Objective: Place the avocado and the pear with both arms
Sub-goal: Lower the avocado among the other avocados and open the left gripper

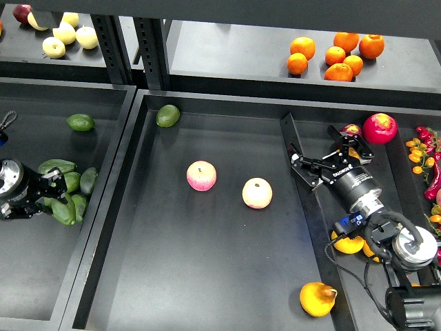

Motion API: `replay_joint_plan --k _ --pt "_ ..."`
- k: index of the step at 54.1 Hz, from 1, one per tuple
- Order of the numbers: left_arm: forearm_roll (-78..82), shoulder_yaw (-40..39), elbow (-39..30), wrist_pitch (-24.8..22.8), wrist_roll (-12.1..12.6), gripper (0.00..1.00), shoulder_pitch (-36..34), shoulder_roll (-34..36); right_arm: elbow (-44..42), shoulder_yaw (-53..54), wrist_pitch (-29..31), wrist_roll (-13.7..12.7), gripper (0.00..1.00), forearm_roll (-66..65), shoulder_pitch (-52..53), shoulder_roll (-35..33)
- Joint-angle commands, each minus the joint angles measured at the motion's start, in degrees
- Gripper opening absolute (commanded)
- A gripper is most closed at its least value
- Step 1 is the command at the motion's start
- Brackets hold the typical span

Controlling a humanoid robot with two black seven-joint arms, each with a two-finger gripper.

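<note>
Several elongated dark green avocados (56, 165) lie in a pile in the left tray (27, 276). My left gripper (54, 192) is low in that tray with its fingertips at the pile's left edge. Its jaws look spread, with nothing clearly held. A squat yellow-orange pear (318, 298) with a short stem lies at the near right corner of the middle tray (207, 276). My right gripper (303, 167) is open and empty, above the divider between the middle and right trays and far behind the pear.
Two pink-yellow apples (201, 176) (257, 193) lie mid-tray. Rounder green avocados lie at the middle tray's back left (167, 115) and in the left tray (80, 122). Oranges (335, 54) and pale apples (65, 33) sit on the back shelf. A red fruit (380, 127) and yellow fruits (348, 243) lie by my right arm.
</note>
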Motion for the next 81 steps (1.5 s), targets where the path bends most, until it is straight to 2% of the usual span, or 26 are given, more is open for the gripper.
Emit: replay_joint_plan --k 1,23,46,63,81 --pt "1.37 -2.54 0.5 -0.01 0.0 0.11 2.96 -0.17 0.06 -0.06 0.0 0.0 1.0 -0.23 0.04 0.0" --pt "5.15 -8.6 1.91 -0.01 0.0 0.14 10.69 -0.87 0.15 -0.06 -0.09 0.0 1.0 -0.59 -0.14 0.0" --pt "5.33 -9.92 2.09 -0.01 0.0 0.21 13.25 -0.87 0.15 -0.5 -0.09 0.0 1.0 -0.67 -0.14 0.0" --pt "7.26 -10.45 2.44 -0.01 0.0 0.39 13.33 -0.78 0.24 -0.5 0.0 0.0 1.0 -0.67 -0.14 0.0" --pt "7.79 -10.54 2.44 -0.01 0.0 0.51 13.25 -0.78 0.24 -0.67 0.0 0.0 1.0 -0.76 -0.14 0.0"
